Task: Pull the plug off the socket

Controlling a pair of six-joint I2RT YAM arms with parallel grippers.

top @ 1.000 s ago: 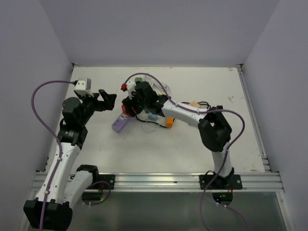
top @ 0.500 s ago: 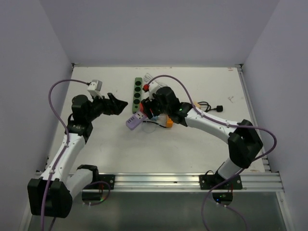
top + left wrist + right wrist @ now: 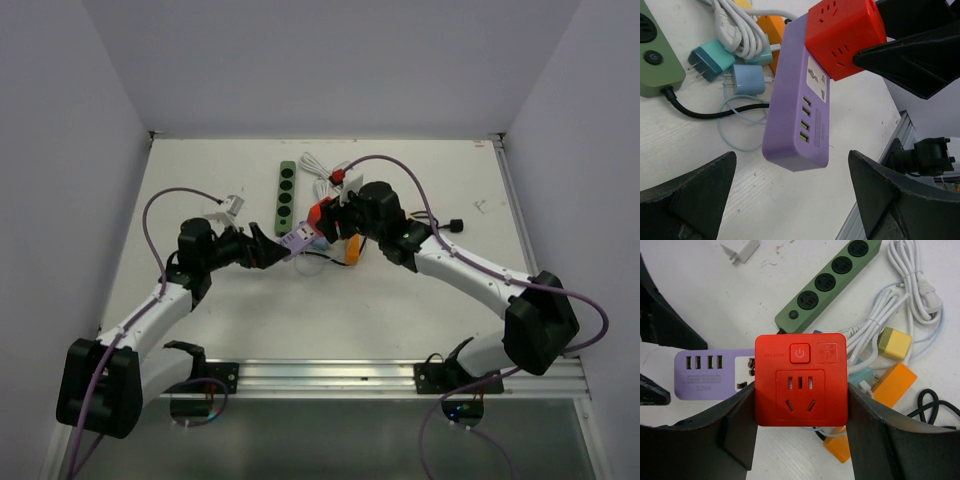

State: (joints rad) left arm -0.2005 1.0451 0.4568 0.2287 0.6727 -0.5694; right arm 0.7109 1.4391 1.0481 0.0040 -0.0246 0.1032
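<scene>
At the left, the left gripper hung low over the white table. Its two black fingers were spread wide and grasped nothing. Just ahead of them was the near end of a lavender-purple power strip of plastic.

Behind this, the long narrow dark-green power strip with four round sockets lay flat on the table, apart from both grippers. Its thin black cord ran out of its near end, past a teal plug and a light-blue adapter.

Further right, a red cube-shaped adapter sat against the far end of the lavender-purple power strip. I could not tell whether it was plugged in. The right gripper was clenched on this cube, one finger on each side.

To the right lay a white cable bundle and a short orange strip.
</scene>
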